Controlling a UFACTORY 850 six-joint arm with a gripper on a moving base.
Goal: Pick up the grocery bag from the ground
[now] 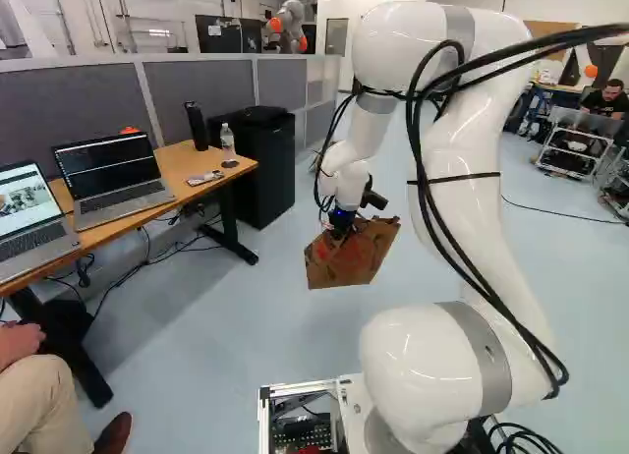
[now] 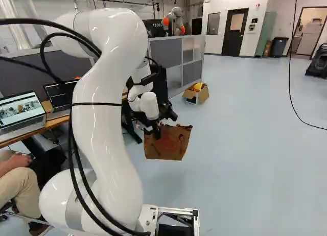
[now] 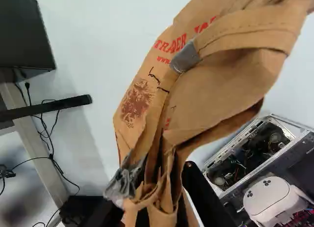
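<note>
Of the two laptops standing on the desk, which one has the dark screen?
It is the laptop nearer to the clear bottle. Its screen is mostly black, while the other laptop shows a bright page with a picture.

On the bag (image 3: pixel 225 97), in the wrist view, we can read "TRADER" in red capitals; a second red word follows, but the paper bends and we can't make it all out. Beneath, in smaller red letters, we read "www", the rest lost to us in a fold. On the dark wall screen (image 2: pixel 155 27), in the right base view, we read "12:02", with smaller marks after it that we can't tell. The near laptop (image 1: pixel 29 203) and far laptop (image 1: pixel 106 167) show lines too small for us.
</note>
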